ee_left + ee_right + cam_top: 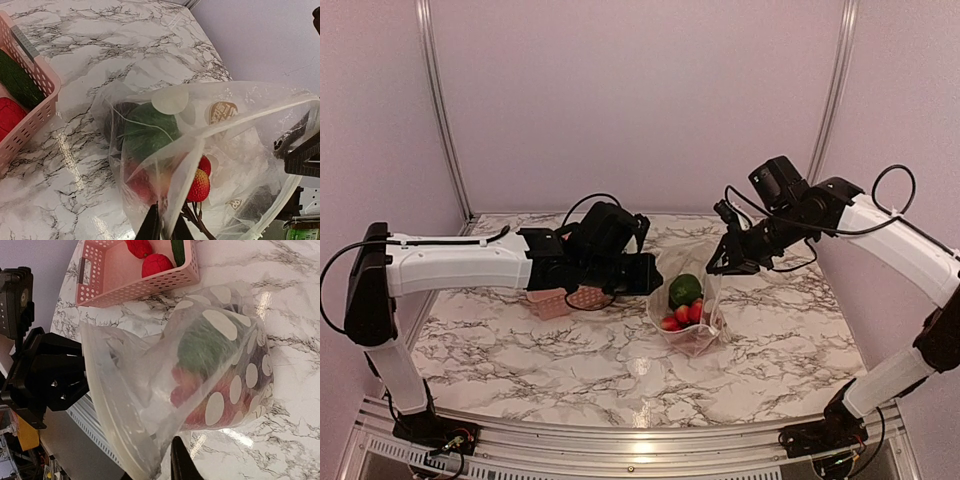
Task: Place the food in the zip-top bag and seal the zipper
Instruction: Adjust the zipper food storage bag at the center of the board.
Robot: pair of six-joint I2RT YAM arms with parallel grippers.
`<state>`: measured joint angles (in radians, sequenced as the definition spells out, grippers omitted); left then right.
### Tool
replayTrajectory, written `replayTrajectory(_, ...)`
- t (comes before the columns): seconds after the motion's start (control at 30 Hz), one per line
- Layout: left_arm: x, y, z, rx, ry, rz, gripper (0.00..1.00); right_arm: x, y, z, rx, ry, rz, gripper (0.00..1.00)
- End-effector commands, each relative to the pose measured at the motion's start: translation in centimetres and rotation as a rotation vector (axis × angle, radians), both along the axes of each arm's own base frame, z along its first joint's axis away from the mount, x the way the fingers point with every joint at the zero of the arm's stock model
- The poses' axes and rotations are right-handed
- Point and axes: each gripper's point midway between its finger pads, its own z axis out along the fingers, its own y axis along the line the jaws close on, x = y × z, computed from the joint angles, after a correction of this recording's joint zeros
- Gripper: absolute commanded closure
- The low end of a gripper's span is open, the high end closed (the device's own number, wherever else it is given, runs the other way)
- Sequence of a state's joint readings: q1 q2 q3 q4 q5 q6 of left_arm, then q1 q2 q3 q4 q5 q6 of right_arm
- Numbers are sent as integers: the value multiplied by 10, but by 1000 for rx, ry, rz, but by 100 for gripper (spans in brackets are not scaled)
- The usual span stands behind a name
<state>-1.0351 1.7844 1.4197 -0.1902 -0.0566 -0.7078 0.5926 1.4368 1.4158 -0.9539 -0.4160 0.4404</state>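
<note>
We see the bag [692,335] standing on the bench [520,350] right of centre, mouth up and stretched wide between both pincers. The left pincer [655,276] is at the mouth's 9 o'clock. In the left wrist view its tips are pressed together on a fold of the rim film. The right pincer [718,268] is at the mouth's 2 o'clock, slightly open at the opposite rim. The right wrist view shows only one finger [180,465], so we read that from the top view.

The zipper [107,410] runs round the open mouth with its two sides apart, unsealed.

Food [683,305] sits low in the bag, under both pincers: about 5 o'clock from the left one and 7 o'clock from the right one. A green piece [685,288] is on top, red pieces [682,316] are below, and a dark piece [116,122] lies against the bag wall.

The basket [570,298] is at the bag's 9 o'clock, partly under the left arm, near the bag with a strip of bench between them. It holds two red pieces [156,264] and something green [177,250].
</note>
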Motion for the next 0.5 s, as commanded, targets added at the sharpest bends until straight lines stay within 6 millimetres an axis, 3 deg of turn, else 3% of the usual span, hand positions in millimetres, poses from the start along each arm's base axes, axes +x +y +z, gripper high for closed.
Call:
replayTrajectory(0.0,7,-16,31,-108,-11,13,95,-13,-3,2,-13,-11,-20,75)
replayTrajectory(0.13,17,-18,53,-142,-54,50,100,-17,-6,3,-29,-25,-60,70)
replayTrajectory(0.23,22,-25,65,-179,-69,27,100,-14,-13,-3,-60,-36,-95,76)
replayTrajectory(0.3,26,-27,64,-182,-61,24,100,-10,-22,-8,-118,-44,-124,83)
replayTrajectory(0.47,31,-28,57,-184,-30,32,100,4,-46,6,-244,-110,-200,87)
